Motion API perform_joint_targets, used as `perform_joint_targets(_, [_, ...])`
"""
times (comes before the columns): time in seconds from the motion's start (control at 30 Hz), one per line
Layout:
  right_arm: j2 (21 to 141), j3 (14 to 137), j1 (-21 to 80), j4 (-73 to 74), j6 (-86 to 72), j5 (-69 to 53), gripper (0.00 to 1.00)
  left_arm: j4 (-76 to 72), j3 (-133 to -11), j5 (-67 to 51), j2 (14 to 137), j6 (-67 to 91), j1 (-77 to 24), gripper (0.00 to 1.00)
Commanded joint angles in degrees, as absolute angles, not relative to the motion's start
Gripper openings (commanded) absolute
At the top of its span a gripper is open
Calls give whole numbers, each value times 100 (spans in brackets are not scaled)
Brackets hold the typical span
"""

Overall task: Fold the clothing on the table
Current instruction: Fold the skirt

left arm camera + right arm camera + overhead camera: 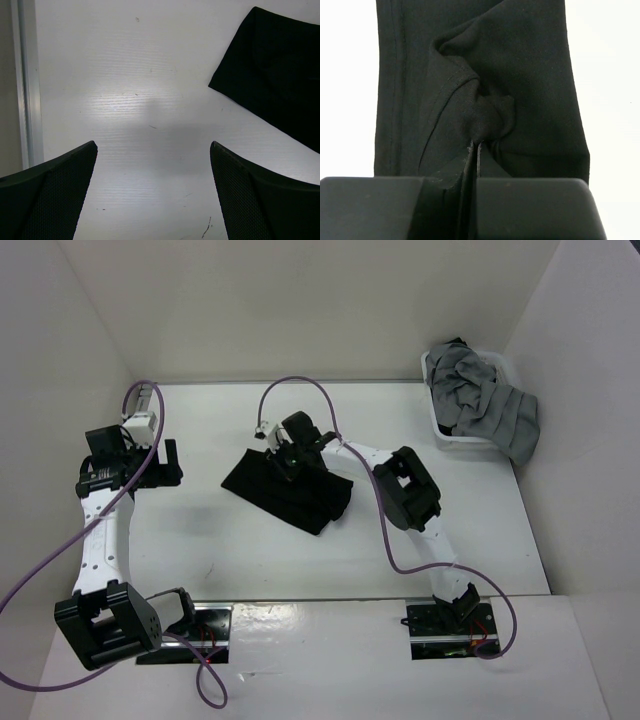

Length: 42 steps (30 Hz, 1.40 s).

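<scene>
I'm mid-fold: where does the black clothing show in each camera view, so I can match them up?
Top external: clothing mid-picture, under the right pincer.
Left wrist: one corner of it, upper right.
Right wrist: fills the middle, bunched in the shut pincer.
Shared landmark: the white table around it.

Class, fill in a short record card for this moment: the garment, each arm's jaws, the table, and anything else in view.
clothing: black, partly folded, lying mid-table
table: white, walled
right gripper: jaws shut on a bunched fold of the clothing
left gripper: jaws wide open, empty, left of the clothing
bin: white, far right corner, grey garments spilling over
</scene>
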<state>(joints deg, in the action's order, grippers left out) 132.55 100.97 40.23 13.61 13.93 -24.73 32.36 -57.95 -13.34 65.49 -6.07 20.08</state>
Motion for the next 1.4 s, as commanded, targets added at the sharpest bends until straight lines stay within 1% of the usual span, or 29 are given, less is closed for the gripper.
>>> perform_joint_targets(0.0, [13210, 10283, 3999, 1433, 1371, -2575, 0, 3182, -5801, -1441, 6557, -712, 2039, 99])
perform_joint_targets(0.3, [12621, 10291, 4061, 1713, 1187, -2426, 0, 3182, -5801, -1494, 6557, -712, 2039, 99])
perform_joint_targets(0.37, [12542, 10345, 4279, 1958, 1239, -2426, 0, 3182, -5801, -1494, 6557, -712, 2039, 99])
perform_joint_targets(0.63, [12401, 10362, 5044, 2206, 1521, -1584, 0, 3182, -5801, -1494, 6557, -712, 2039, 99])
perform_joint_targets(0.73, [12454, 10362, 5308, 2382, 1731, -1582, 1, 3182, -5801, -1494, 6557, -712, 2039, 99])
perform_joint_targets(0.8, [12515, 10293, 5484, 2514, 1907, -1582, 7, 3182, -5801, -1494, 6557, -712, 2039, 99])
perform_joint_targets(0.87, [12516, 10292, 5537, 2566, 1986, -1740, 17, 3182, -5801, -1494, 6557, -712, 2039, 99])
perform_joint_targets(0.93, [12568, 10292, 5599, 2724, 2039, -1845, 40, 3182, -5801, -1494, 6557, -712, 2039, 99])
perform_joint_targets(1.0, [12499, 10292, 5599, 2725, 2039, -1846, 49, 3182, -5801, -1494, 6557, -764, 2039, 99])
perform_joint_targets(1.03, [12359, 10292, 5599, 2725, 2039, -1793, 55, 3182, -5801, -1494, 6557, -765, 2039, 99])
perform_joint_targets(1.2, [11700, 10161, 5537, 3128, 2241, -2109, 57, 3234, -5801, -1608, 6557, -765, 2039, 99])
perform_joint_targets(1.23, [11550, 10082, 5415, 3129, 2180, -2109, 57, 3234, -5801, -1608, 6557, -765, 2039, 99])
perform_joint_targets(1.27, [11227, 9846, 5327, 3068, 2084, -2214, 59, 3234, -5801, -1608, 6557, -765, 2039, 99])
perform_joint_targets(1.33, [10926, 9608, 5029, 2832, 1734, -2381, 59, 3234, -5801, -1679, 6609, -765, 2039, 99])
perform_joint_targets(1.37, [10699, 9406, 4636, 2769, 1601, -2582, 59, 3234, -5853, -1766, 6688, -817, 2039, 99])
